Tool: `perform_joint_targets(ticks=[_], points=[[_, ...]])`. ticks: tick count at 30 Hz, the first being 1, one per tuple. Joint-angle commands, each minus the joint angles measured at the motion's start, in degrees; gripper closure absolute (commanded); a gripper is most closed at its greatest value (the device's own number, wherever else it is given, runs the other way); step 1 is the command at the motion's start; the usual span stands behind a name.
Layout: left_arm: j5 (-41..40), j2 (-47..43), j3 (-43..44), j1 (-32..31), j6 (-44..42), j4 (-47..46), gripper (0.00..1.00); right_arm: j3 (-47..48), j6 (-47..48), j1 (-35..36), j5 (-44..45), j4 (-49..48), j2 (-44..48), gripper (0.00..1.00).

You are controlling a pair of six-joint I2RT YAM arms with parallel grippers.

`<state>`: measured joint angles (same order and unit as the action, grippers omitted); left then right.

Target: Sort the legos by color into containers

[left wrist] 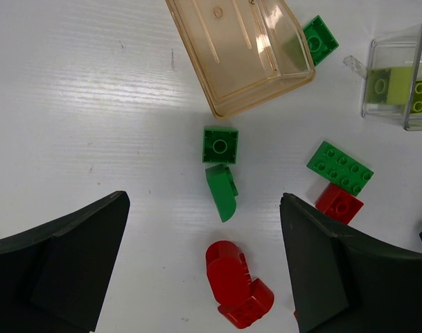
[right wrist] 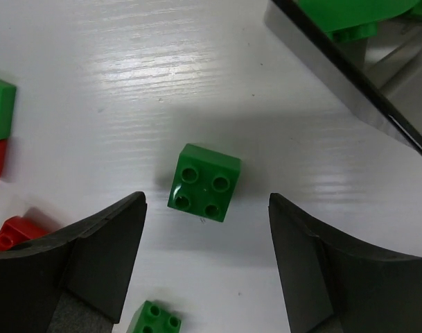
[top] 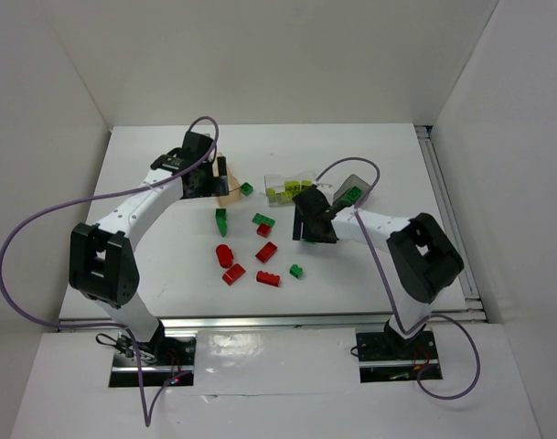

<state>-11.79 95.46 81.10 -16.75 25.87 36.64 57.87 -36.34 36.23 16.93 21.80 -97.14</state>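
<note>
Top view, left gripper: the left gripper (top: 219, 176) hangs just beside the peach container (top: 230, 194); its finger gap is too small to judge here
Top view, right gripper: the right gripper (top: 307, 225) sits near the middle of the table (top: 150, 155), in front of the clear container (top: 301, 176)
Top view, containers: the clear container holds yellow-green bricks (top: 283, 191); the grey container (top: 360, 183) stands just to its right
Top view, loose legos: red bricks (top: 266, 251) and dark green bricks (top: 263, 219) lie scattered between the two arms
Left wrist view, fingers: the fingers (left wrist: 65, 270) stand wide apart and grip nothing
Left wrist view, below: a green square brick (left wrist: 220, 144) lies touching a green curved piece (left wrist: 222, 191); a red rounded piece (left wrist: 235, 281) lies nearer the camera
Left wrist view, peach container: no brick shows inside it; a green corner brick (left wrist: 320, 40) lies against its side
Right wrist view, fingers: the fingers (right wrist: 93, 257) are spread apart and touch nothing
Right wrist view, between them: a green four-stud brick (right wrist: 205, 182) lies flat on the table, studs up, clear of both pads
Right wrist view, grey container: at the upper right, with a bright green brick (right wrist: 356, 17) inside
</note>
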Motion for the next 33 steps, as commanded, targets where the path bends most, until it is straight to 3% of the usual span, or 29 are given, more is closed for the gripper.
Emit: perform_joint_targets(ticks=[1, 7, 8, 11, 16, 22, 27, 28, 30, 31, 33], points=[[-1.2, -2.6, -0.8, -0.2, 0.6, -0.1, 0.01, 2.9, 0.4, -0.1, -0.7, -4.6, -2.0, 0.22], [-1.2, -3.1, -1.3, -0.2, 0.6, -0.1, 0.01, 4.2, 0.4, -0.1, 0.4, -4.6, -3.8, 0.41], [-1.2, -3.1, -1.3, -0.2, 0.6, -0.1, 0.01, 5.2, 0.4, -0.1, 1.2, -3.9, -3.8, 0.53], [-1.2, -3.6, -1.3, -0.2, 0.6, -0.1, 0.01, 6.5, 0.4, -0.1, 4.6, -1.2, -0.5, 0.69], [-1.2, -3.6, -1.3, -0.2, 0.6, -0.1, 0.01, 9.2, 2.7, -1.4, 9.4, 2.0, 6.3, 0.69], [-1.2, -3.6, -1.3, -0.2, 0.6, -0.1, 0.01, 11.0, 4.6, -7.9, 11.8, 2.6, 7.1, 0.69], [-1.2, -3.6, -1.3, -0.2, 0.6, -0.1, 0.01, 13.0, 6.0, -12.1, 11.1, 0.7, 3.3, 0.59], [-1.2, -4.2, -1.3, -0.2, 0.6, -0.1, 0.01, 14.1, 6.0, -12.7, 10.4, 0.7, 2.5, 0.42], [-1.7, -4.8, -1.3, -0.2, 0.6, -0.1, 0.01, 15.3, 6.0, -12.7, 10.4, 2.3, 1.1, 0.25], [-1.7, -4.8, -1.3, -0.2, 0.6, 0.4, 0.01, 15.3, 6.0, -12.7, 10.4, 2.8, 1.1, 0.20], [-2.3, -4.8, -1.3, -0.2, 0.6, 0.4, 0.01, 13.2, 4.8, -12.2, 10.4, 2.8, 4.3, 0.20]])
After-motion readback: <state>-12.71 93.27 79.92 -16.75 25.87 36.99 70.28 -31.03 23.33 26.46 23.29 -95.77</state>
